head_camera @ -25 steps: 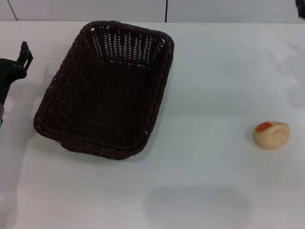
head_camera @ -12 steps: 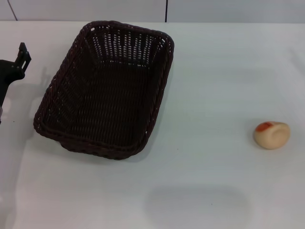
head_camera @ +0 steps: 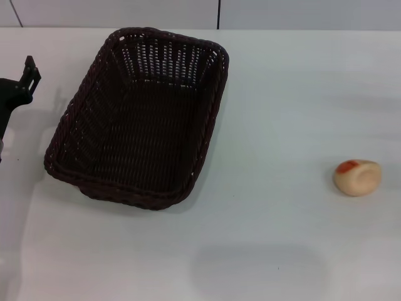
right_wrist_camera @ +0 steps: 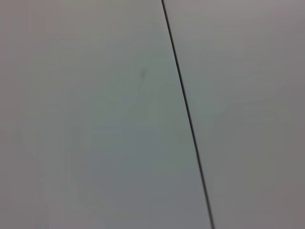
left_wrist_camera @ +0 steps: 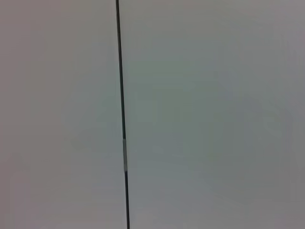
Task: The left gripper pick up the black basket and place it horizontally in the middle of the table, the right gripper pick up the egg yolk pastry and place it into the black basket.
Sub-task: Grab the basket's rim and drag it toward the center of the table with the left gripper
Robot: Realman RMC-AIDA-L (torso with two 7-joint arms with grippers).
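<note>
The black basket (head_camera: 141, 119) is a large dark woven wicker basket. It lies on the white table (head_camera: 282, 113) left of the middle, its long side running from near to far and slightly slanted. It is empty. The left gripper (head_camera: 25, 80) shows only as a black claw part at the left edge, apart from the basket's left rim. The egg yolk pastry (head_camera: 356, 177) is a small beige bun with an orange-red patch, lying alone at the right of the table. The right gripper is out of view. Both wrist views show only a pale surface with a thin dark seam.
A pale wall with a dark vertical seam (head_camera: 218, 14) runs behind the table's far edge. The seam also shows in the left wrist view (left_wrist_camera: 121, 114) and in the right wrist view (right_wrist_camera: 186, 109).
The left gripper has hardly moved. The basket and the pastry have not moved.
</note>
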